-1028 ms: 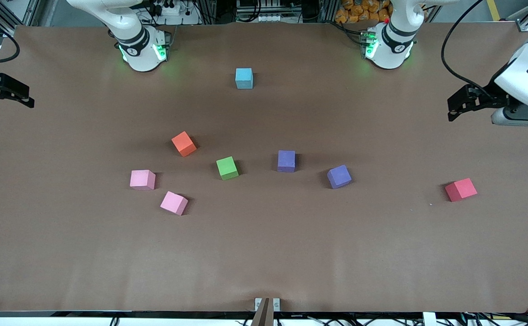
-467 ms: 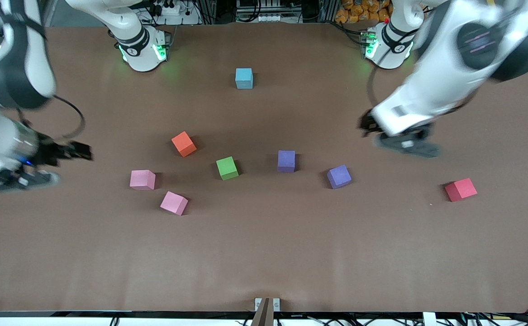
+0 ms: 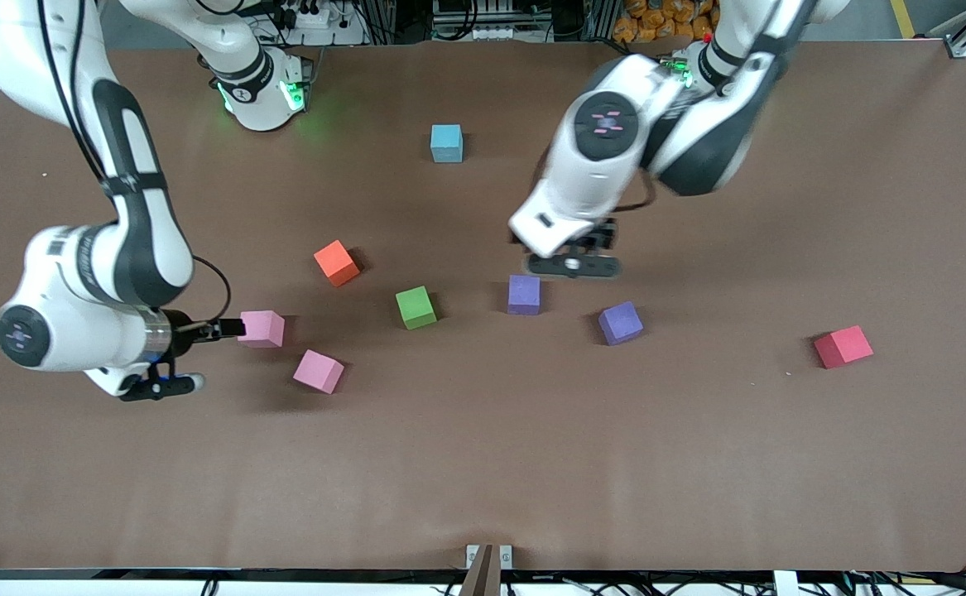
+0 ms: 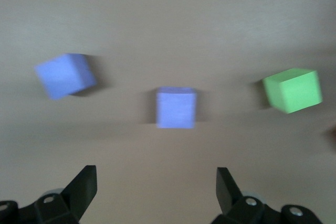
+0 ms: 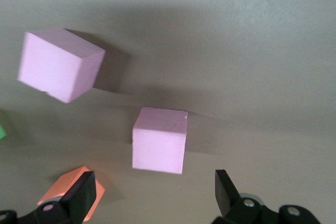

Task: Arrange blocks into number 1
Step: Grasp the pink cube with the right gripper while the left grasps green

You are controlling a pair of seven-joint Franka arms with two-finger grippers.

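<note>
All eight blocks sit loose on the brown table (image 3: 483,463): light blue block (image 3: 446,142) at upper centre, red block (image 3: 843,346) at the frame's right, the rest scattered across the middle. The left gripper (image 3: 569,248), fingers spread, hangs over a purple block (image 3: 524,295). The right gripper (image 3: 218,329), also spread, sits beside a pink block (image 3: 261,328) at mid-left.

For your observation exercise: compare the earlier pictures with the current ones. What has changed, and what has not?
Both arms swung in from the table's ends. The left end effector, open, now hangs beside the purple block; the right end effector, open, has reached the pink block. Nothing was taken hold of. All eight blocks stayed where they lay.
</note>
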